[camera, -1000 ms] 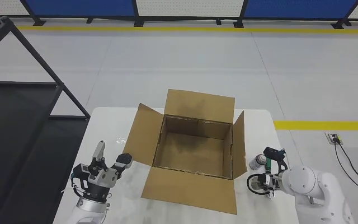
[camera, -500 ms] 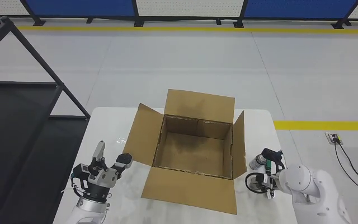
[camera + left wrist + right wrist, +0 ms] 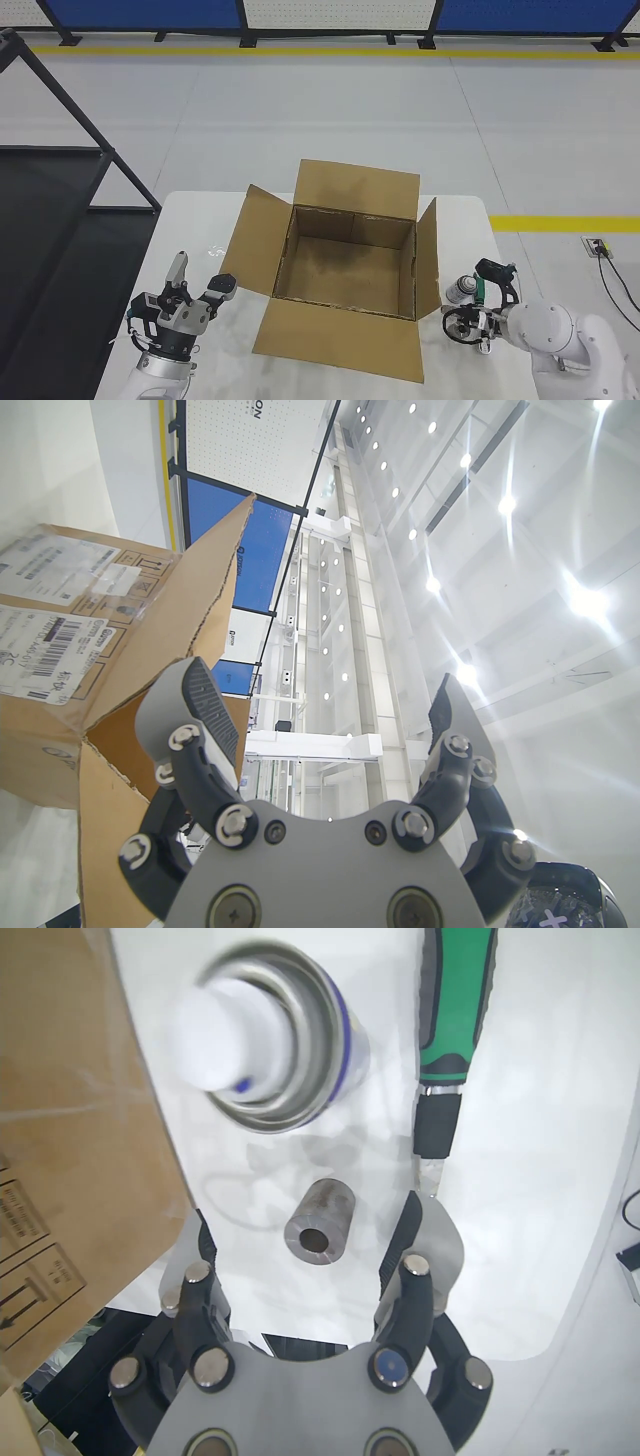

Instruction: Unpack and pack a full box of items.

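Observation:
An open cardboard box (image 3: 345, 270) stands mid-table with its flaps spread, and its inside looks bare. To its right a spray can (image 3: 460, 290) with a white cap (image 3: 220, 1043) stands beside a green-handled tool (image 3: 492, 275) lying flat (image 3: 450, 1018). My right gripper (image 3: 462, 323) hangs just in front of them, open. A small steel cylinder (image 3: 320, 1228) lies on the table between its fingers (image 3: 412, 1228), which stand apart from it. My left gripper (image 3: 200, 282) is near the box's left flap, open and empty, pointing upward (image 3: 320, 680).
The white table (image 3: 200, 215) has free room left of the box. The box's right flap (image 3: 65, 1128) stands close beside my right gripper. The table's right edge (image 3: 590, 1238) is near. A black rack (image 3: 60, 150) stands off the left side.
My right gripper shifted slightly toward the box and then back to the right, staying beside the can. The left arm and the box have not moved.

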{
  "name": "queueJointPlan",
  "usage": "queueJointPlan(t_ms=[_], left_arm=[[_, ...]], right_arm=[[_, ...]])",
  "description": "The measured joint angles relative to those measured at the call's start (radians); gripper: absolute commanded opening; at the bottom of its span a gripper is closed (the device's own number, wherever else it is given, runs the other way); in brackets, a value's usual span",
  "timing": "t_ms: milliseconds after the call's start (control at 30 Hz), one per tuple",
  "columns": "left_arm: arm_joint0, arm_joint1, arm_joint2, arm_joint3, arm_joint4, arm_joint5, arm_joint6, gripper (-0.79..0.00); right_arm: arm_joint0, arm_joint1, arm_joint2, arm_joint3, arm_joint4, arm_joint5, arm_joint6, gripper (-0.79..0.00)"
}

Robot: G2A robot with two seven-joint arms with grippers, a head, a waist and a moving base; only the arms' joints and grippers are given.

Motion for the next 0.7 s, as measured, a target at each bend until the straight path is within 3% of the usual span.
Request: queueJointPlan(t_ms=[267, 367, 533, 700], left_arm=[[0.000, 0.000, 0.000, 0.000, 0.000, 0.000, 0.000, 0.000], [0.000, 0.000, 0.000, 0.000, 0.000, 0.000, 0.000, 0.000], [0.000, 0.000, 0.000, 0.000, 0.000, 0.000, 0.000, 0.000], [0.000, 0.000, 0.000, 0.000, 0.000, 0.000, 0.000, 0.000]], right_arm=[[-0.148, -0.001, 0.124, -0.254, 0.094, 0.072, -0.186, 0.000], [-0.183, -0.003, 0.155, -0.333, 0.177, 0.027, -0.260, 0.000], [-0.181, -0.007, 0.135, -0.421, 0.180, 0.108, -0.364, 0.000], [-0.175, -0.007, 0.127, -0.427, 0.209, 0.078, -0.378, 0.000]])
